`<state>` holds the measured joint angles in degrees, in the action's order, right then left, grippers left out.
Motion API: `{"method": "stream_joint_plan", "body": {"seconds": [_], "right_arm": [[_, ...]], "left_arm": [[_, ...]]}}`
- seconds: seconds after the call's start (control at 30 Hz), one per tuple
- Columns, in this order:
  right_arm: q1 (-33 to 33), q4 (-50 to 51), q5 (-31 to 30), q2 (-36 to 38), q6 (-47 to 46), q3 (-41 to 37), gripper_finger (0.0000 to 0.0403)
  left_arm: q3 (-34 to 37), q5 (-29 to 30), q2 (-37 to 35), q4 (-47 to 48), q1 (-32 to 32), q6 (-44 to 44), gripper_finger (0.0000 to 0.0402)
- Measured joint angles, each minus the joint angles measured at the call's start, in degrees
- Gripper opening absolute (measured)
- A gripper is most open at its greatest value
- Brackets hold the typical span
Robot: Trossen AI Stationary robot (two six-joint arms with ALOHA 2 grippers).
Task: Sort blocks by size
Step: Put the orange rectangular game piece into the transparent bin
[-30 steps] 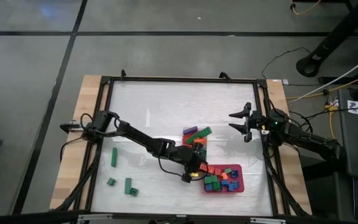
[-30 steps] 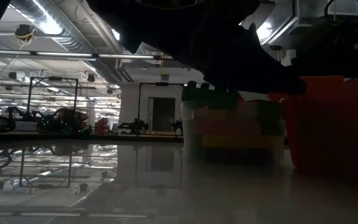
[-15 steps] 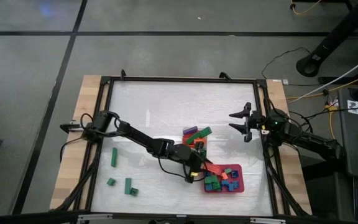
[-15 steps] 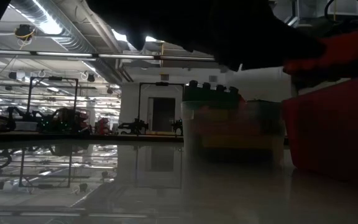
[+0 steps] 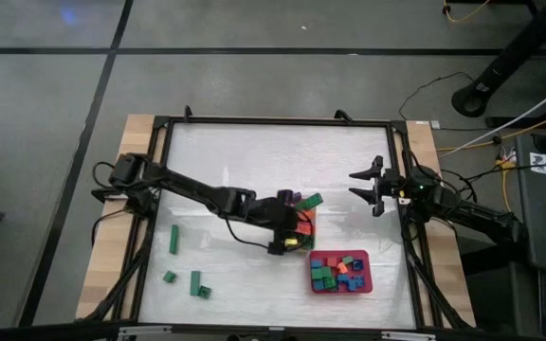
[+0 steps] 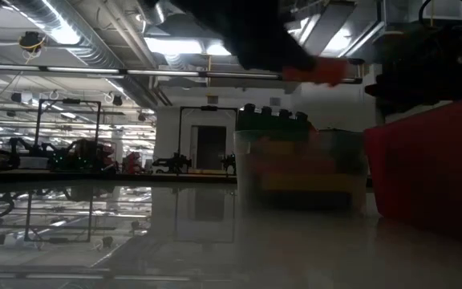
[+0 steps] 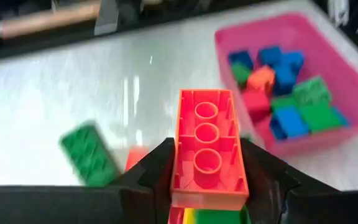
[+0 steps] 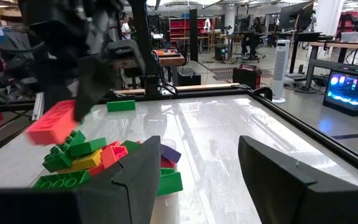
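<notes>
Red long brick (image 7: 207, 148) clamped in left gripper (image 7: 207, 180), lifted above clear tub (image 5: 297, 220) of long bricks. Advise: centre over tub, lower before release. Right gripper (image 5: 365, 187) idle far right, fingers apart, empty.

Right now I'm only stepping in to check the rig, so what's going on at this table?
The robot is sorting toy bricks by size. Its left hand holds a long orange-red brick over the clear tub, which is piled with longer bricks. The red tray beside it holds short square ones, and four green bricks lie loose on the table. The right hand waits open at the table's right edge.
</notes>
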<state>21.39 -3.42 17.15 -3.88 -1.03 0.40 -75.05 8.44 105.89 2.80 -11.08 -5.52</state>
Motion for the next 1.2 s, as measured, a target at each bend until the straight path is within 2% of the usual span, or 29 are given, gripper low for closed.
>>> {"method": "stream_joint_plan", "body": {"seconds": [0.1, 0.27, 0.53, 0.87, 1.2], "right_arm": [[-0.01, -0.02, -0.02, 0.0, 0.0, 0.0, 0.0214], [-0.02, -0.04, -0.04, -0.01, -0.01, 0.0, 0.0214], [0.0, -0.04, -0.07, 0.0, -0.01, 0.0, 0.0214], [-0.02, -0.04, -0.09, 0.0, -0.01, 0.0, 0.0214], [-0.02, -0.04, -0.13, 0.0, 0.0, 0.0, 0.0214]], "left_arm": [[0.0, 0.08, -1.76, 6.14, 0.77, 0.6, 0.0138], [0.05, 0.03, -1.75, 8.77, 2.6, 0.54, 0.014], [1.63, -0.98, -1.42, 8.43, 4.86, -0.51, 0.014], [1.73, -0.87, -1.41, 8.43, 3.95, -4.13, 0.0141], [1.73, -0.91, 0.04, 7.9, 3.97, -2.44, 0.0141]]}}
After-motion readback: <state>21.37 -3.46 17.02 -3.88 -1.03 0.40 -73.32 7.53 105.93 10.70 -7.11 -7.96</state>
